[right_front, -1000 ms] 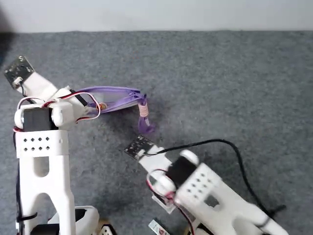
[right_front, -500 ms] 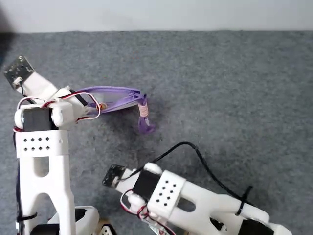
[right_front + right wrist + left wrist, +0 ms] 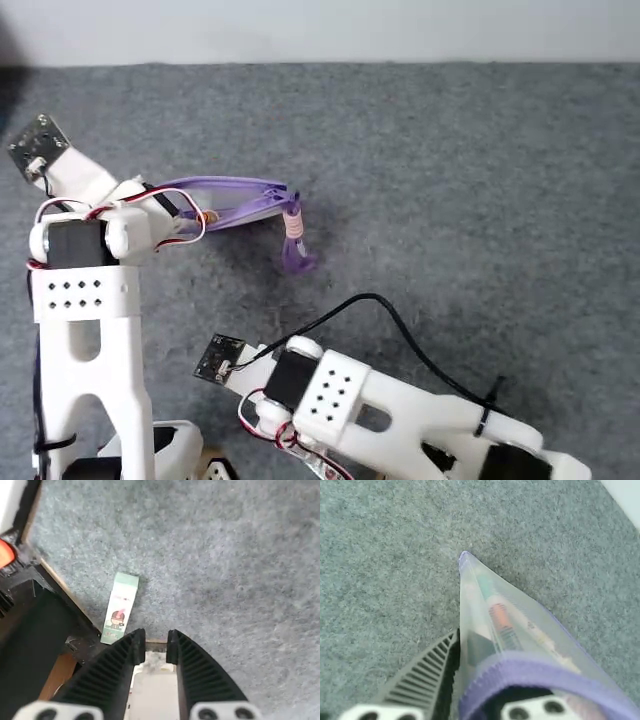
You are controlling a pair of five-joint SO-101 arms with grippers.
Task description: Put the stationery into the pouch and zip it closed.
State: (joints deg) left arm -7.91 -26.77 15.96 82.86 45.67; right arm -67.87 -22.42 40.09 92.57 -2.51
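A clear pouch with purple trim (image 3: 235, 200) hangs above the grey carpet at the back left, and my left gripper (image 3: 178, 212) is shut on its end. In the left wrist view the pouch (image 3: 505, 625) holds several pens, one of them orange, between my left gripper's (image 3: 470, 680) ribbed fingers (image 3: 420, 680). A pink and purple zipper tassel (image 3: 294, 242) dangles from the pouch's far end. A small green and white box (image 3: 120, 607) lies on the carpet by the near edge. My right gripper (image 3: 155, 639) hovers just short of it, fingers close together with a narrow gap.
The right arm (image 3: 340, 400) lies low across the near middle, its black cable (image 3: 400, 325) looping over the carpet. A wooden table edge (image 3: 55, 680) and dark equipment (image 3: 30, 645) sit beside the box. Open carpet (image 3: 480, 200) stretches to the right and back.
The right arm has swung back from near the pouch's tassel toward the near edge and to the left. The left arm and the pouch have not moved.
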